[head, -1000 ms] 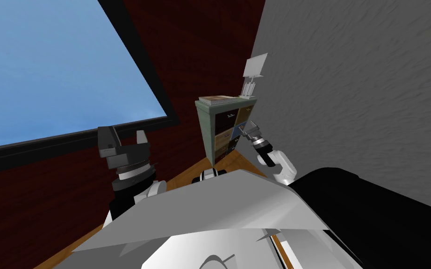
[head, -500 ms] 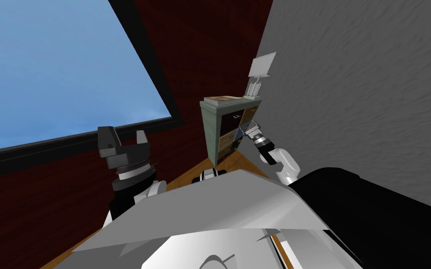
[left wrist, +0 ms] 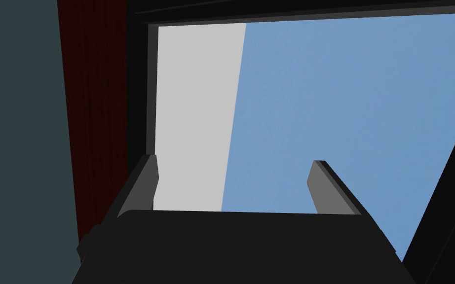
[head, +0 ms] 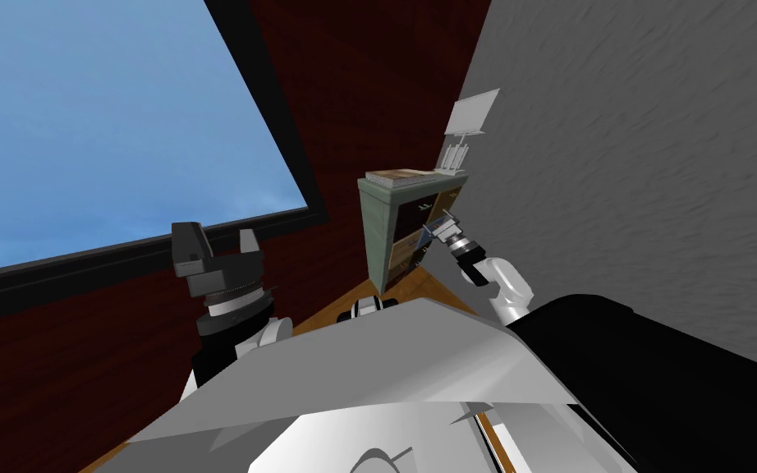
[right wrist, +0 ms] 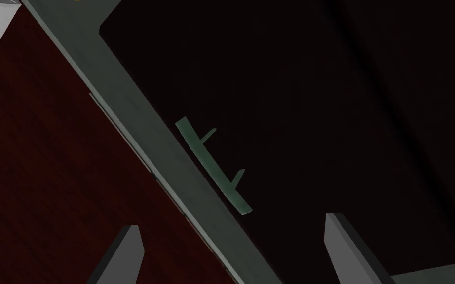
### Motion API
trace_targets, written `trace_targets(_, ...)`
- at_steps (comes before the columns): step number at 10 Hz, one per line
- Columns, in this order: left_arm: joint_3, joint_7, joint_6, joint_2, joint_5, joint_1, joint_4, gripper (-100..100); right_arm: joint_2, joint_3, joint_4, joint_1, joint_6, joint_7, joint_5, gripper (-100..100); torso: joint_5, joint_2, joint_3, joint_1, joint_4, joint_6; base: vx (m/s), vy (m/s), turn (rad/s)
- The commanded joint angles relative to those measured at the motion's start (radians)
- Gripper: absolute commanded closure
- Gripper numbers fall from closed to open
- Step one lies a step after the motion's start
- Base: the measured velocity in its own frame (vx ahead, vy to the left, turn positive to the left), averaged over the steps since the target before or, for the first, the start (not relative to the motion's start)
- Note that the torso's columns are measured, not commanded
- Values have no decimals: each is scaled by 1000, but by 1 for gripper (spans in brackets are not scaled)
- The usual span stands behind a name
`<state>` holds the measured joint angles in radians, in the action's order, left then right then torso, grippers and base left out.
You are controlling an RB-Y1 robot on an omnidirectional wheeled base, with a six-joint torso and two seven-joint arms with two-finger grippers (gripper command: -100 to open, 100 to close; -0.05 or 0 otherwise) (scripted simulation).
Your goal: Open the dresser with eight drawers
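The dresser [head: 385, 222] has a grey-green frame and drawer fronts in dark brown, tan and blue, and stands in the corner ahead. My right gripper [head: 437, 227] is at its front, about mid-height, fingers open. In the right wrist view a dark drawer front [right wrist: 320, 98] carries a grey-green bar handle [right wrist: 211, 165] just ahead of the open right gripper [right wrist: 231, 241], untouched. The frame's edge [right wrist: 137, 123] runs beside the handle. My left gripper [head: 214, 240] is raised at my left, away from the dresser, and its fingers [left wrist: 145, 182] stand apart with nothing between them.
A stack of books [head: 399, 175] and a white stand [head: 469, 123] rest on the dresser top. A grey wall [head: 640, 164] runs close on the right and a dark red wall [head: 352, 90] with a window [head: 106, 123] on the left. Wooden floor [head: 406, 289] shows below the dresser.
The whole head picture has shifted, so I have turned; the dresser sits further right. My right gripper has moved up and closer along the dresser front. The left arm has stayed put.
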<state>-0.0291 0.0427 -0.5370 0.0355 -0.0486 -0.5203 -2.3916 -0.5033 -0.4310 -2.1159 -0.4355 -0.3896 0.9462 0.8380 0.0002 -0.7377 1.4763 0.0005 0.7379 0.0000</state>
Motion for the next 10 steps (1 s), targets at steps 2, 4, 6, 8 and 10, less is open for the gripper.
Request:
trace_targets(2,0,0,0,0,0,0,0,0,-34,-25,17,8,-1,76,53,-100,0,-1,-1,-1,0,0,50,66,5)
trace_targets(4,0,0,0,0,0,0,0,0,-55,-38,24,12,-1,114,84,-100,0,0,0,-1,0,0,49,62,-1)
trace_targets(6,0,0,0,0,0,0,0,0,-81,-50,17,7,10,81,71,-100,-1,-2,-1,-2,1,0,38,25,-2)
trace_targets(8,0,0,0,0,0,0,0,0,-87,-52,16,5,12,78,70,-100,0,4,3,0,-1,0,105,36,-3)
trace_targets(10,0,0,0,0,0,0,0,0,-77,-41,14,9,16,83,76,100,-1,-7,-4,-4,2,0,-36,-37,-4)
